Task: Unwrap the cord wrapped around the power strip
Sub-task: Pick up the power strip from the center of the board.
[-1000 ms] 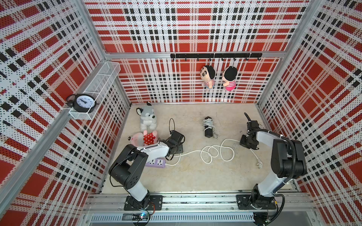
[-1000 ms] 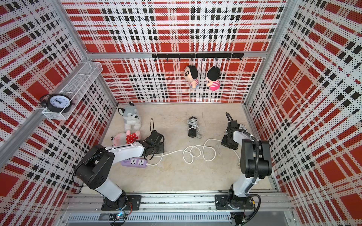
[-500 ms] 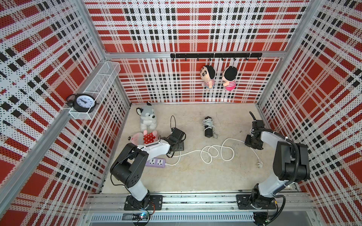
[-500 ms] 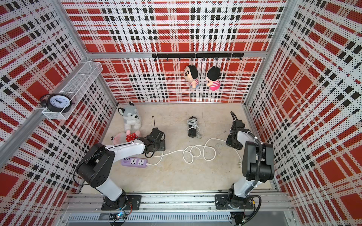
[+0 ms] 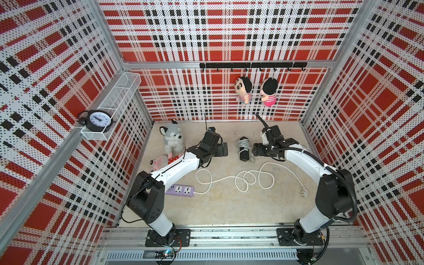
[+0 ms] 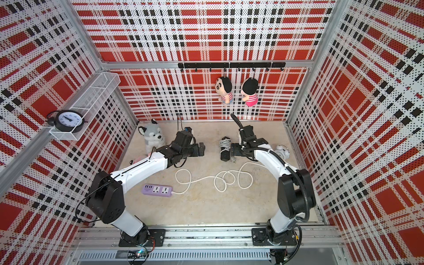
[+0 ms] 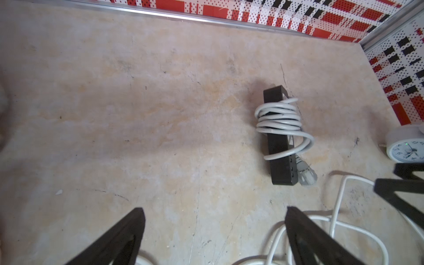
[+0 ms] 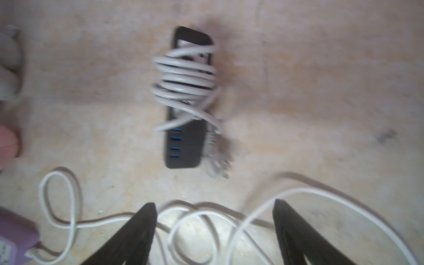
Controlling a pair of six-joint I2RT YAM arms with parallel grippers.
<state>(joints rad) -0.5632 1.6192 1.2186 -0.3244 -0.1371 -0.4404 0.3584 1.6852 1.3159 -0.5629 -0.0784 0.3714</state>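
Top views, both: black power strip (image 5: 243, 153) at upper centre of frame, flat on bench (image 5: 229, 211), long axis pointing up-frame. Grey cord (image 5: 242, 144) wound in several tight turns around upper half of black power strip, with one looser loop lower down. Plug (image 7: 306, 177) on bench at lower right corner of black power strip, as seen in left wrist view.

Left fingers (image 5: 222, 150): left of black power strip in frame, clear of it, spread wide, nothing between them. Confirmed in left wrist view, with only bare bench in the gap.

Right fingers (image 5: 258, 150): just right of black power strip in frame, tips toward it, spread wide, empty. Contact not determinable from above. Right wrist view blurred, with black power strip (image 8: 185, 142) ahead of tips and outside the gap.

Purple power strip (image 5: 181, 190) at lower left of bench. White cord (image 5: 229, 177) in loose loops across centre, below black power strip. Husky plush (image 5: 173, 137) at upper left of bench.
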